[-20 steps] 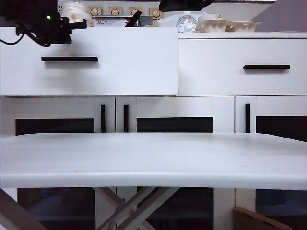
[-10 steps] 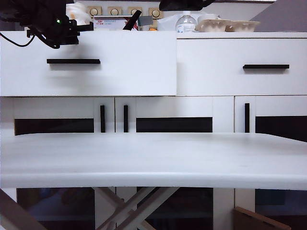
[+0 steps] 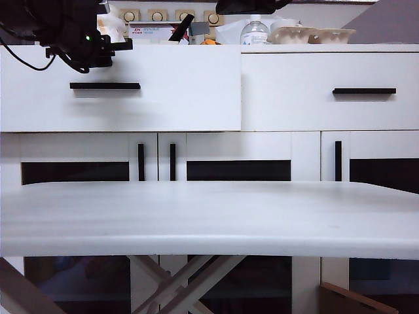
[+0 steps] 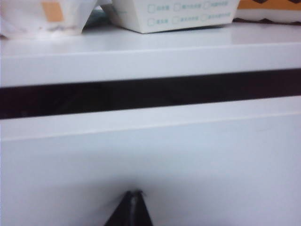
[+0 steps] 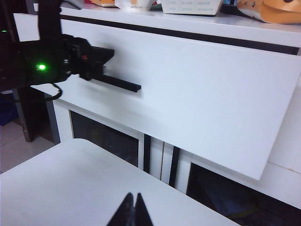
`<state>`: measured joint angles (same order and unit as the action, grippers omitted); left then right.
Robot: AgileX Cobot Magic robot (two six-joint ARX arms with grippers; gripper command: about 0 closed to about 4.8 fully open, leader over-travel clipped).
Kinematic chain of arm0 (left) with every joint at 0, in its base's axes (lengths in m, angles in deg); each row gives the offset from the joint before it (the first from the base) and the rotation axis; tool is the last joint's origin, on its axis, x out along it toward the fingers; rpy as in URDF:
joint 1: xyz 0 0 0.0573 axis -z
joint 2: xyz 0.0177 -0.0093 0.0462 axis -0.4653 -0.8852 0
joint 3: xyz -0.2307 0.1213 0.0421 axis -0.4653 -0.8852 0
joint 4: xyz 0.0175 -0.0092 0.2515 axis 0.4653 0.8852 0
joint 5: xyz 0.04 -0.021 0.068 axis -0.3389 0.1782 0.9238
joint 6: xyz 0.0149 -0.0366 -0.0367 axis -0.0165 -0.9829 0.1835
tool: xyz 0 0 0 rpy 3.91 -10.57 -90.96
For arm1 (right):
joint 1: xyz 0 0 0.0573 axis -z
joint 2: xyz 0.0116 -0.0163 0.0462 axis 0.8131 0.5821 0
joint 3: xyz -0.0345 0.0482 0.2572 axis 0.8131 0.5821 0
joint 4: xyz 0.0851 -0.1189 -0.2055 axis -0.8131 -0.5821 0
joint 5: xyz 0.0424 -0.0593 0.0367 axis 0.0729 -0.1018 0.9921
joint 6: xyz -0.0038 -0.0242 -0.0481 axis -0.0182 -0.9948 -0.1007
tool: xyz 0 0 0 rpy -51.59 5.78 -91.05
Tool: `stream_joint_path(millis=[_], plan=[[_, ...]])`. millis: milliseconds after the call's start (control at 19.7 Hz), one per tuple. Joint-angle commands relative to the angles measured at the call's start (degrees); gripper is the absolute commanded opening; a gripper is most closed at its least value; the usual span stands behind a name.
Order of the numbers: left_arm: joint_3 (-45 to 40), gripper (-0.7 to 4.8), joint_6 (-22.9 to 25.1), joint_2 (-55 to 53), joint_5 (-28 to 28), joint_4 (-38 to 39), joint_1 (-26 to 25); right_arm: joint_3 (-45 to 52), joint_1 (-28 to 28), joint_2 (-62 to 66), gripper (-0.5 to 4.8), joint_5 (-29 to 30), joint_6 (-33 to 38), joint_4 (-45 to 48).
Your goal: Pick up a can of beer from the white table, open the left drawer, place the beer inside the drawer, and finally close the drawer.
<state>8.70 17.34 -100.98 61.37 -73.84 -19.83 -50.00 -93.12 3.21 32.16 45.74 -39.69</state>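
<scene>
The left drawer [image 3: 170,98] stands slightly out from the cabinet, and its black bar handle [image 3: 105,86] faces me. My left gripper [image 3: 126,44] is shut, just above the handle at the drawer's top edge. In the left wrist view its tips [image 4: 134,194] sit close against the drawer front [image 4: 197,155], with a dark gap [image 4: 141,94] between the front and the cabinet top. My right gripper [image 5: 133,197] is shut and empty above the white table [image 5: 66,183]. The can of beer is out of view.
The right drawer [image 3: 327,91] is shut. Boxes, a bottle [image 3: 254,31] and egg trays [image 3: 308,34] crowd the cabinet top. Lower doors with vertical black handles [image 3: 141,162] stand behind the table [image 3: 209,222]. The left arm [image 5: 56,61] shows by the handle in the right wrist view.
The left drawer front has moved back toward the cabinet. My left gripper has travelled with it, shifting right and slightly down in the exterior view. The right arm has kept still.
</scene>
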Motion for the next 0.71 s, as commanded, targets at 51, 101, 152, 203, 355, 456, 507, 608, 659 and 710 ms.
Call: stream_joint_path(millis=[51,101,152,203,355,456,507,608,659,710], plan=[[2.3,-0.06,-0.2,-1.9,0.0,-0.6,-0.1,-0.3,-0.1,-0.3,-0.06,0.2,-0.2,0.7],[3.0,-0.06,-0.2,-2.6,-0.1,-0.7,-0.1,-0.3,-0.1,-0.3,-0.06,0.2,-0.2,0.6],[3.5,-0.06,-0.2,-3.1,0.0,-0.6,-0.1,-0.4,-0.1,-0.3,-0.06,0.2,-0.2,0.7],[4.2,-0.06,-0.2,-3.7,0.0,-0.6,-0.1,-0.4,-0.1,-0.3,-0.06,0.2,-0.2,0.7],[8.1,-0.06,-0.2,-6.4,0.0,0.6,-0.1,-0.3,-0.1,-0.3,-0.06,0.2,-0.2,0.6],[11.1,-0.05,-0.2,-8.4,0.0,0.8,-0.1,-0.3,-0.1,-0.3,-0.06,0.2,-0.2,0.5],[12.0,-0.06,-0.2,-9.1,0.0,1.0,-0.1,-0.3,-0.1,-0.3,-0.06,0.2,-0.2,0.5],[13.3,-0.06,-0.2,-10.1,0.2,1.2,-0.1,-0.3,-0.1,-0.3,-0.06,0.2,-0.2,0.6],[14.0,-0.06,-0.2,-10.5,0.2,1.9,-0.2,-0.3,-0.1,-0.3,-0.06,0.2,-0.2,0.6],[14.5,-0.06,-0.2,-10.8,0.2,2.5,-0.5,-0.3,-0.1,-0.3,-0.06,0.2,-0.2,0.6]])
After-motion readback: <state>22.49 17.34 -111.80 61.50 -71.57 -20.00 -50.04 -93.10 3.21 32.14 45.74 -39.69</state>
